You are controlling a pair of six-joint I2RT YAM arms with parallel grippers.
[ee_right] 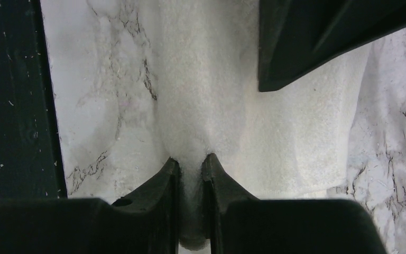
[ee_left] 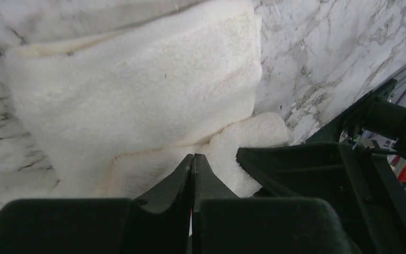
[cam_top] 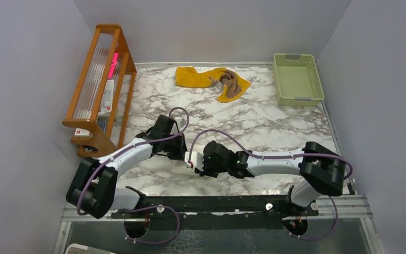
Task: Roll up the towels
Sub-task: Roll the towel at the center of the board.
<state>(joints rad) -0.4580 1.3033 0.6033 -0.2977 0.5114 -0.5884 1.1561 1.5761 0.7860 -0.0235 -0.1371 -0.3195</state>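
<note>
1. The cream-white towel lay on the table at its near edge, between the two arms, where both could reach it. From above, the arms hid nearly all of it.
2. The right hand had its fingers drawn almost together on a raised fold of that towel, with a ridge of cloth pinched between them. We judged this grip to be the anchor for the edge being turned.
3. The left hand had its fingers pressed flat against each other, their tips at a crease where the towel doubled over itself. We could not tell whether any cloth was caught in that narrow slit.
4. The two hands sat just beside one another over the towel, each showing in the other's wrist view. We took that as a shared hold, meant to make the cloth turn over evenly rather than twist.
5. The towel lay in loose layers, not a tight cylinder, so we judged the rolling begun but not finished.
6. The mustard towel lay crumpled at the far side of the table with the brown towel draped over one end of it. Both were well apart from the hands, and neither looked rolled.
7. The green basket stood in the far right corner and the wooden rack along the left, both away from the work.
</note>
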